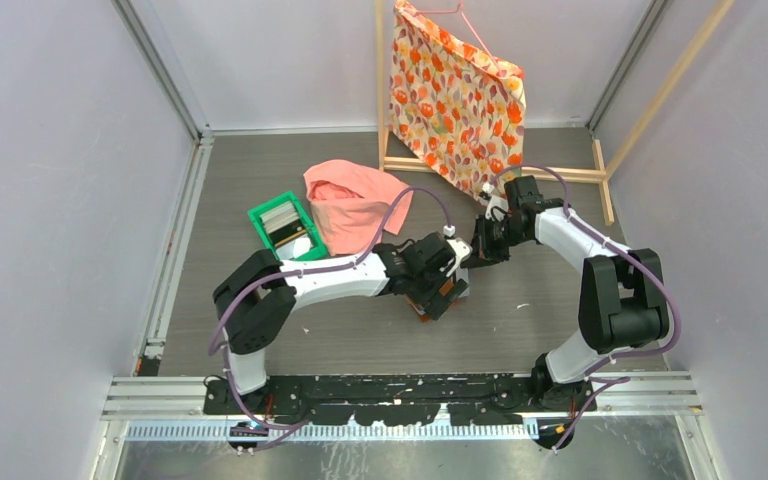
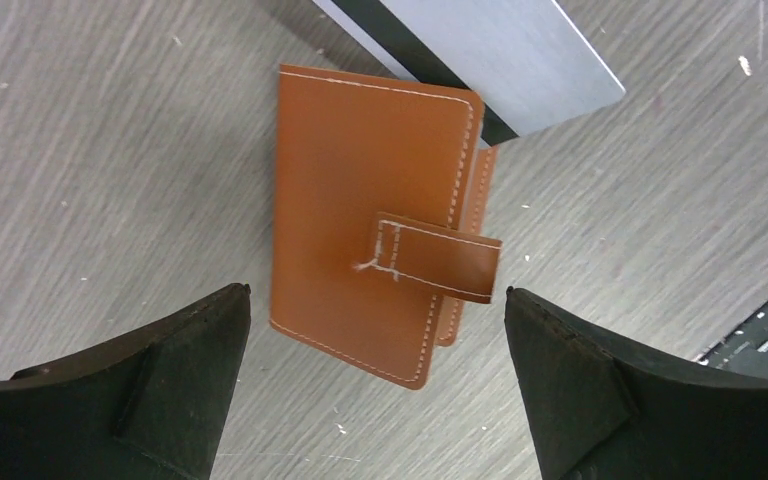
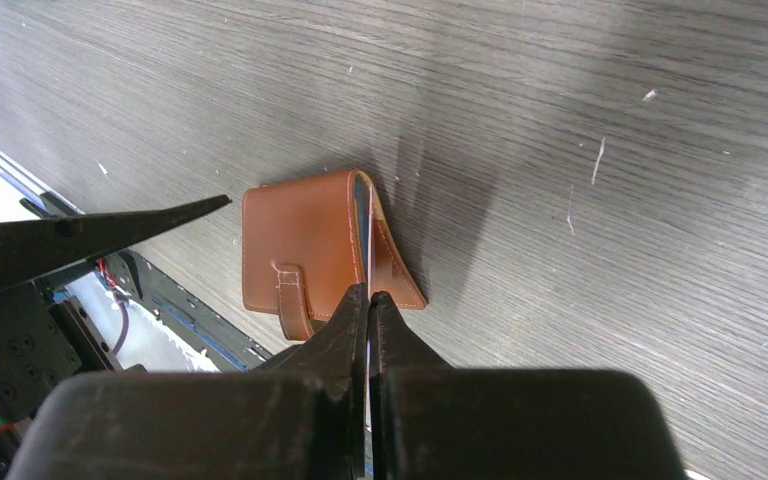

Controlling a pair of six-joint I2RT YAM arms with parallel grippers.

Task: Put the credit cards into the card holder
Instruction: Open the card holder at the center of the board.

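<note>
Where the wallet (image 2: 360, 220) lies: flat on the table (image 2: 80, 150), straight below the left gripper (image 2: 375, 293), between its fingers and touching neither; the tab hangs loose.
Left gripper: spread wide, holding nothing; it probably hovers there to steady the wallet.
Right gripper (image 3: 370, 293): pinched shut on a grey card (image 2: 480, 55), held edge-on.
Card: its far end sits in the wallet's open side, just ahead of the right fingertips, and one flap is lifted a little beside it.
Why so held: a grip on the near edge likely leaves the leading edge free to slide in.
Hidden: the pockets, and how deep the card sits or in which slot.
Tray (image 1: 285, 225): well off to the left gripper's left; its contents are too small to tell.
</note>
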